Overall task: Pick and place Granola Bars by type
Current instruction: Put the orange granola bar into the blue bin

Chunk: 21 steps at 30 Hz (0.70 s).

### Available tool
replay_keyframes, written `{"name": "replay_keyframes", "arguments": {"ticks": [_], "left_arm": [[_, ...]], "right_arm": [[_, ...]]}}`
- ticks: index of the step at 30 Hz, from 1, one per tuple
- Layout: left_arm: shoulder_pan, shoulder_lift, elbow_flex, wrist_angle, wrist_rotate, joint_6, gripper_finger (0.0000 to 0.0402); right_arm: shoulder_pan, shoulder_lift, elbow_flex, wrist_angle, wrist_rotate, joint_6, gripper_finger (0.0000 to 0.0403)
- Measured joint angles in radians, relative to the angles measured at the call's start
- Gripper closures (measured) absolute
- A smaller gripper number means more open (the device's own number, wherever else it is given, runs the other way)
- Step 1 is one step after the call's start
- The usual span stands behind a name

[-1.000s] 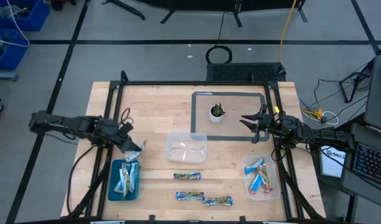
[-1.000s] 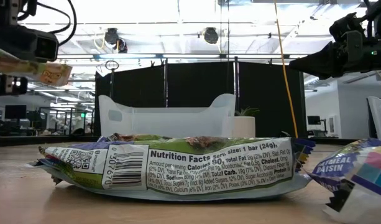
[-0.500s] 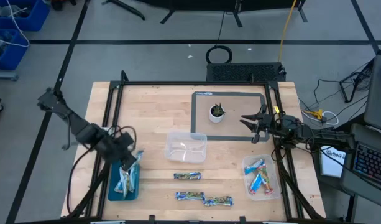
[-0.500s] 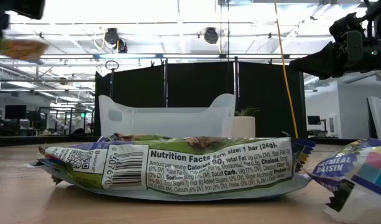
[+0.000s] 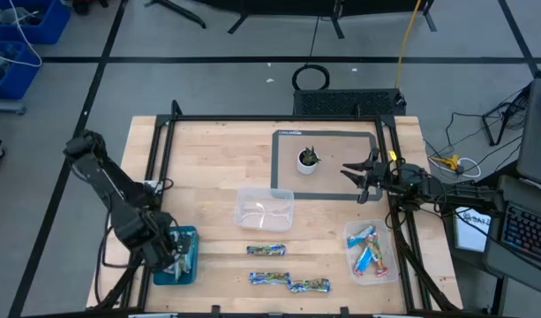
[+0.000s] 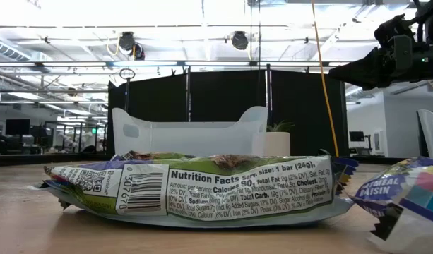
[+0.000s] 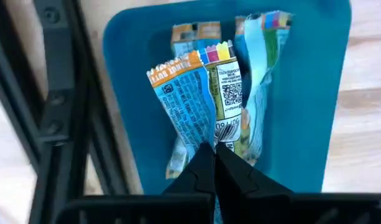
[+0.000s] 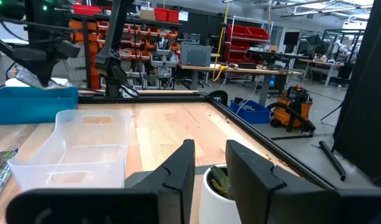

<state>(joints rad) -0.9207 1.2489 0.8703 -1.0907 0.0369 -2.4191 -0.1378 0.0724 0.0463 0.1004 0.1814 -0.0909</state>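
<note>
Sorting looks better than half done from where I stand. The blue tray (image 5: 189,237) at about 8 o'clock on the tabletop (image 5: 217,159) holds several patterned bars (image 7: 196,93), and the clear tub (image 5: 371,250) at 4 o'clock holds blue and red ones. Three silvery-green bars (image 5: 267,251) lie loose near 6 o'clock, and the middle tub (image 5: 265,208) has nothing in it, so they probably belong there. The left gripper (image 7: 214,163) hangs over the tray, jaws pinched on a crinkled foil wrapper end. The right gripper (image 5: 365,174) waits at 3 o'clock, jaws slightly apart, holding nothing. Wrappers are thin, glossy and flat with serrated ends; the tubs are rigid translucent plastic; the tabletop is pale wood.
</note>
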Motion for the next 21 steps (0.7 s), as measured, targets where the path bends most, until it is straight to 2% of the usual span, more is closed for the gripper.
{"name": "replay_keyframes", "arguments": {"ticks": [5, 15, 21], "left_arm": [[0.002, 0.040, 0.000, 0.057, -0.061, 0.015, 0.0399], [0.002, 0.057, 0.000, 0.076, -0.080, 0.055, 0.0380], [0.002, 0.057, 0.000, 0.121, -0.165, 0.126, 0.0377]], "right_arm": [[0.000, 0.000, 0.000, 0.000, 0.000, 0.000, 0.0321], [0.000, 0.000, 0.000, 0.000, 0.000, 0.000, 0.0321], [0.000, 0.000, 0.000, 0.000, 0.000, 0.000, 0.0321]]}}
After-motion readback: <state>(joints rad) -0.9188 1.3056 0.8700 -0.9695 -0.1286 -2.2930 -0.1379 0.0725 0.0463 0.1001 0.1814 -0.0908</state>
